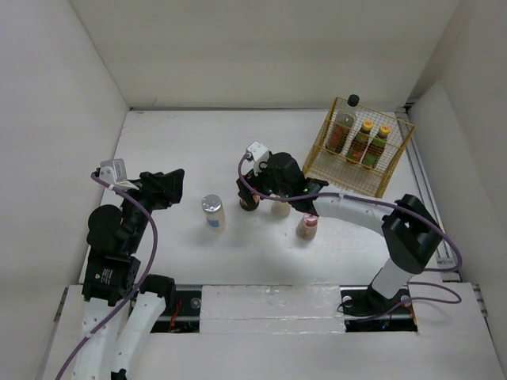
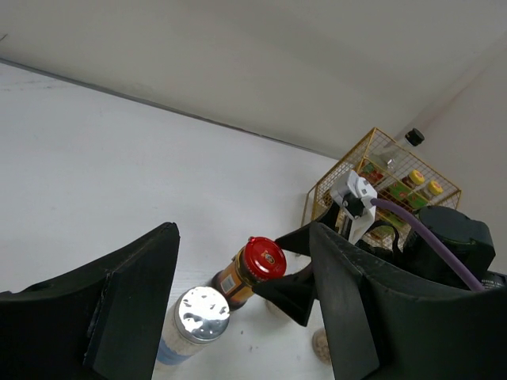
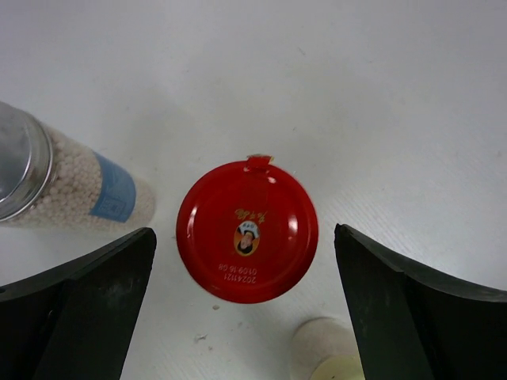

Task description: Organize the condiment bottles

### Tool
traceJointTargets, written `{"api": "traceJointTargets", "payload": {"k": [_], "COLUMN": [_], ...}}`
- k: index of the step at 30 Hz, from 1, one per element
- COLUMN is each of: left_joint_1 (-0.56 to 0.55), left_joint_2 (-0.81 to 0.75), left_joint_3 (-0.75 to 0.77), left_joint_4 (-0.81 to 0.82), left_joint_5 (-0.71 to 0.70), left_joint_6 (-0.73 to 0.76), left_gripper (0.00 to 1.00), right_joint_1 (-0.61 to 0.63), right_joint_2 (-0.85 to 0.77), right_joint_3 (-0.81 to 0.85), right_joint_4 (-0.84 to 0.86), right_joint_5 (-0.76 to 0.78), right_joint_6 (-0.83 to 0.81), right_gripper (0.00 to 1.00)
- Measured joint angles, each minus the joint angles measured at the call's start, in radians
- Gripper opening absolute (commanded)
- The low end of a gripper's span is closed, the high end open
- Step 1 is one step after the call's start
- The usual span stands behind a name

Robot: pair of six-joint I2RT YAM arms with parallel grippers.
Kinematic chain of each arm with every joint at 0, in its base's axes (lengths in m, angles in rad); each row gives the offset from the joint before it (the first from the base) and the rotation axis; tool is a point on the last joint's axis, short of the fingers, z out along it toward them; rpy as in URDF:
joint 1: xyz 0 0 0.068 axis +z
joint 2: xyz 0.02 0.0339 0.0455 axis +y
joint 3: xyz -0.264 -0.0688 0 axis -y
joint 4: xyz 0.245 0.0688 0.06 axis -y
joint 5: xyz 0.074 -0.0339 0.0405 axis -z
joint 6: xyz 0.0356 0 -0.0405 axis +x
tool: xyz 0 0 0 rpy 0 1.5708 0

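Poising right gripper point(image 3: 244, 233) over red jar point(image 2: 262, 260), jaws spread wide for gripping; holding left gripper point(image 2: 243, 231) aside, jaws likewise spread.

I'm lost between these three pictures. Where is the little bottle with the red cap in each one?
Top external: the red-capped bottle stands near the middle, only partly showing.
Left wrist: lower centre, cap tilted toward the camera.
Right wrist: dead centre, seen from above.
Shared landmark: the silver-capped jar, to its left in every view.
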Motion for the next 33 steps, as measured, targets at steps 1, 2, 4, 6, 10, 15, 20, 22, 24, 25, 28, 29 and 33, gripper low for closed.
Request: {"api": "traceJointTargets", "payload": {"k": [1,2,4,6,10,15,20,22,24,25,28,29,33], "left_joint_1": [0.0,0.0,0.0,0.0,0.0,0.0,0.0,0.0,0.0,0.0,0.0,0.0,0.0], "left_joint_2": [0.0,0.0,0.0,0.0,0.0,0.0,0.0,0.0,0.0,0.0,0.0,0.0,0.0], "left_joint_3": [0.0,0.0,0.0,0.0,0.0,0.0,0.0,0.0,0.0,0.0,0.0,0.0,0.0], "left_joint_4": [0.0,0.0,0.0,0.0,0.0,0.0,0.0,0.0,0.0,0.0,0.0,0.0,0.0], "left_joint_5": [0.0,0.0,0.002,0.003,0.004,0.004,0.007,0.008,0.01,0.01,0.01,0.01,0.01], "left_joint_6": [0.0,0.0,0.0,0.0,0.0,0.0,0.0,0.0,0.0,0.0,0.0,0.0,0.0], "left_gripper": [0.62,0.62,0.62,0.62,0.62,0.62,0.62,0.62,0.62,0.62,0.62,0.62,0.62], "right_joint_1": [0.0,-0.001,-0.003,-0.003,0.005,0.009,0.01,0.01,0.01,0.01,0.002,-0.007,-0.117], "right_joint_2": [0.005,0.011,0.032,0.057,0.104,0.133,0.121,0.093,0.044,0.003,-0.151,-0.206,-0.363], "right_joint_3": [0.011,0.023,0.046,0.064,0.083,0.095,0.097,0.094,0.093,0.088,0.076,0.076,0.076], "right_joint_4": [0.0,0.0,0.001,0.002,-0.001,-0.011,-0.042,-0.078,-0.112,-0.12,-0.119,-0.112,-0.058], "right_joint_5": [0.005,0.012,0.023,0.036,0.056,0.074,0.079,0.081,0.09,0.099,0.13,0.133,0.148], "right_joint_6": [-0.002,-0.004,-0.003,0.0,0.0,-0.003,0.0,0.003,0.005,0.004,0.005,0.006,0.013], "right_gripper": [0.98,0.94,0.87,0.78,0.78,0.55,0.47,0.45,0.43,0.43,0.41,0.41,0.41]}}
